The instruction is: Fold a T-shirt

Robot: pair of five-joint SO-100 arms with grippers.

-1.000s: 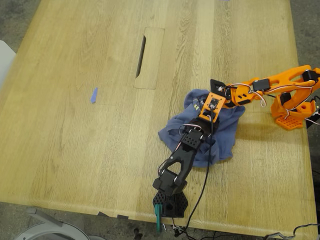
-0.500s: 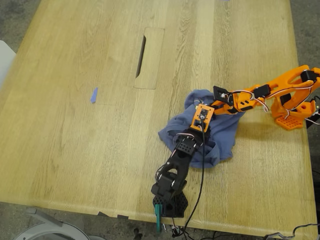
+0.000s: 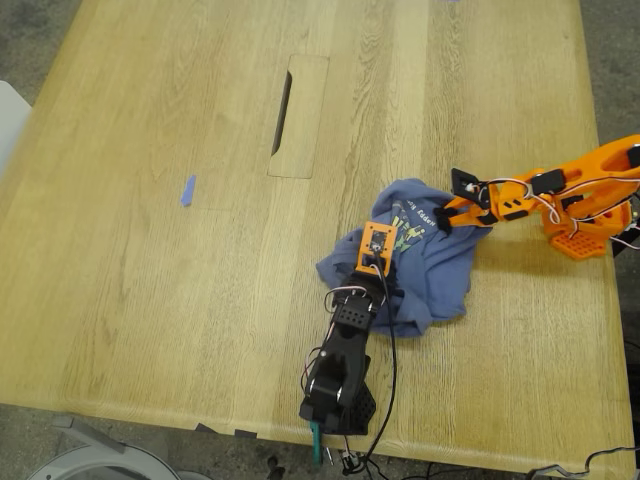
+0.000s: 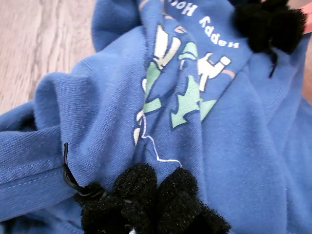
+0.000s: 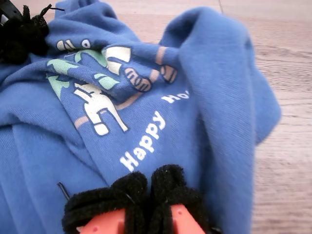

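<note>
while both grippers are pinching cloth, first gripper and second gripper are clamping shirt folds, pads pressed together. shirt is lying bunched on table near exterior view's right. judging soft, light, limp, prone to slipping; better gripping at hem or shoulder seams. counting: one shirt, two arms, one tape scrap.

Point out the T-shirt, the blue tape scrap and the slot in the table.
T-shirt (image 3: pixel 440 265): exterior view, plain blue cloth below the print.
Tape scrap (image 3: pixel 187 190): exterior view, middle of the strip.
Slot (image 3: pixel 282 99): exterior view, dark opening in the tabletop.
</note>
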